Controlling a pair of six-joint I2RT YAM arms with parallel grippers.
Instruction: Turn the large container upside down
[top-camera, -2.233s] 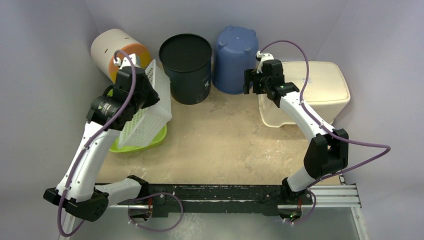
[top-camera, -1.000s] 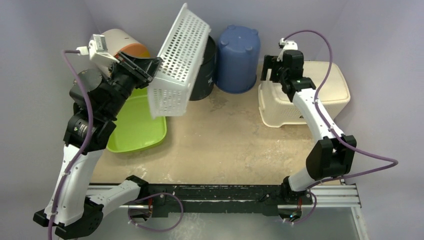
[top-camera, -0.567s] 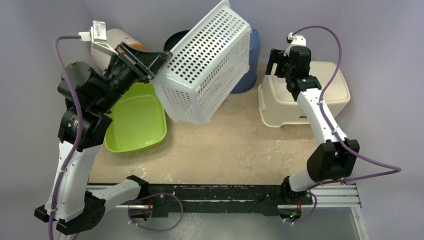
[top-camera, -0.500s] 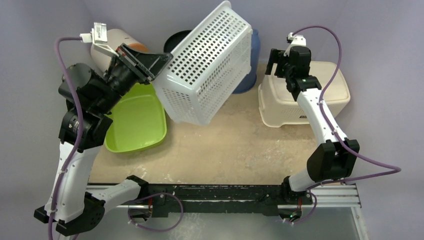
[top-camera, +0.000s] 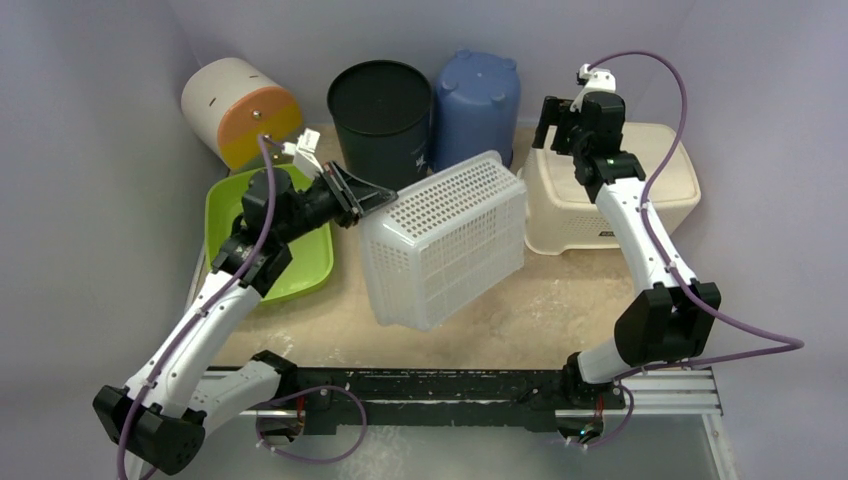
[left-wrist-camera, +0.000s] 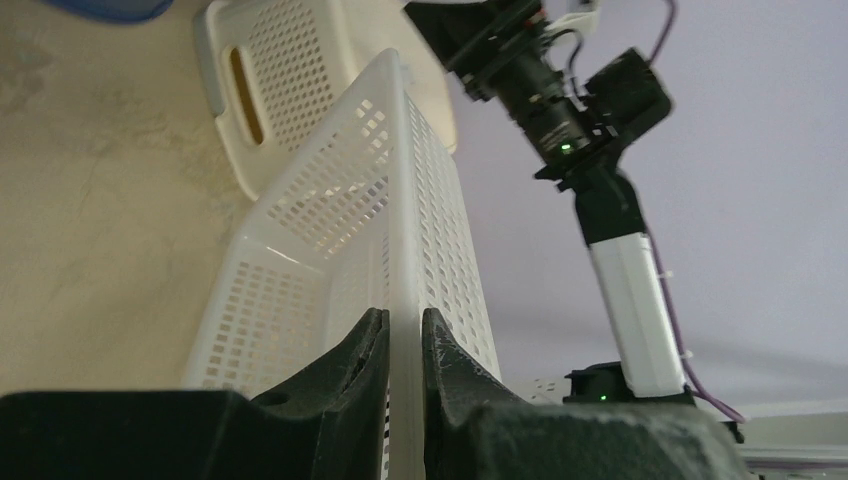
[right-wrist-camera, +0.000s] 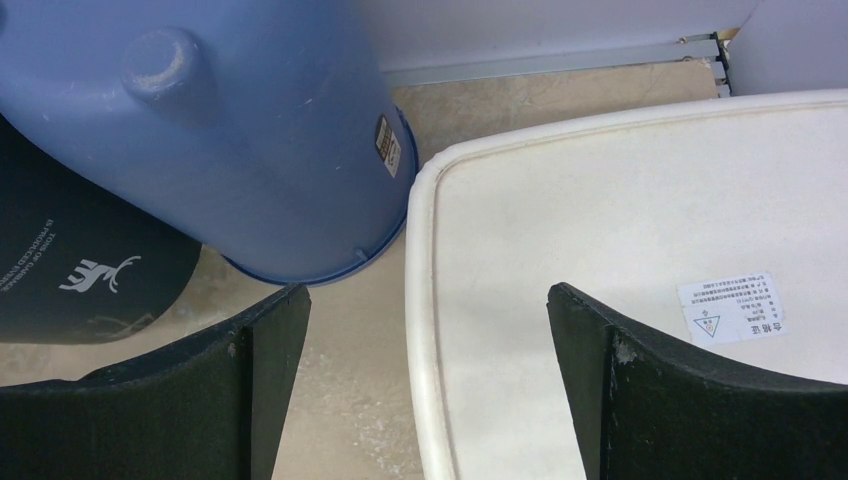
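You have a white perforated plastic basket (top-camera: 445, 245) around the middle of the counter, its low end toward the near edge. It is tipped well off upright, with a broad slotted wall facing up and toward you. The left gripper (left-wrist-camera: 397, 335) pinches one thin wall edge. Whether it touches the counter is unclear.

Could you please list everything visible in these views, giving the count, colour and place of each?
basket: 1, white, perforated, tilted, centre, gripped by its rim
tray: 1, green, left side
drum: 1, white with an orange end, on its side, back left
bin: 1, black, upright, back centre
bucket: 1, blue, bottom up, right of the bin
box: 1, cream, right side
table: 1, beige, under everything
left claw: 1, black, shut on the basket's rim
right claw: 1, black, open, above the box's edge near the bucket
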